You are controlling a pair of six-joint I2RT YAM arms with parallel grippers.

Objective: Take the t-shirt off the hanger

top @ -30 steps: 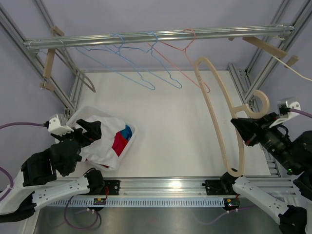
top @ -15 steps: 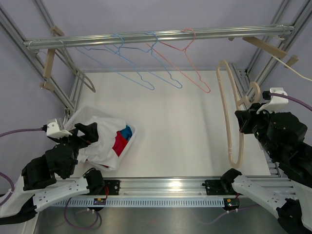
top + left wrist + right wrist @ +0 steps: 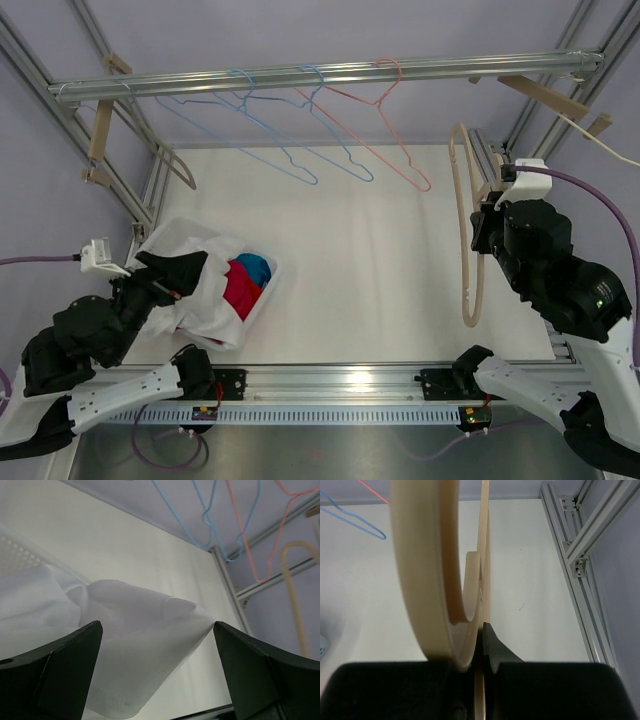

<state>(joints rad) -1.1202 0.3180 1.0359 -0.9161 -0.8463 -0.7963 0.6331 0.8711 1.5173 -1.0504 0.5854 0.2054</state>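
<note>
The white t-shirt [image 3: 205, 295] lies crumpled over a white basket with red and blue clothes at the left of the table, off the hanger. My left gripper [image 3: 172, 276] hovers over its near-left part, jaws wide open. In the left wrist view a white fold of the t-shirt [image 3: 135, 645] lies below and between the two dark fingers [image 3: 55, 675], ungripped. My right gripper [image 3: 487, 228] is shut on the beige wooden hanger [image 3: 466, 240], held bare and edge-on above the right side. In the right wrist view the hanger [image 3: 417, 575] curves up from the closed right gripper [image 3: 482, 632].
A metal rail [image 3: 320, 73] crosses the back, carrying blue wire hangers [image 3: 290, 155] and a pink wire hanger [image 3: 385, 150]. Wooden hangers hang at its left end [image 3: 100, 130] and right end [image 3: 545, 95]. Aluminium frame posts [image 3: 525, 130] line both sides.
My right arm has swung down and back, turning the hanger from flat-on to edge-on. My left gripper has barely moved above the shirt, still open.
</note>
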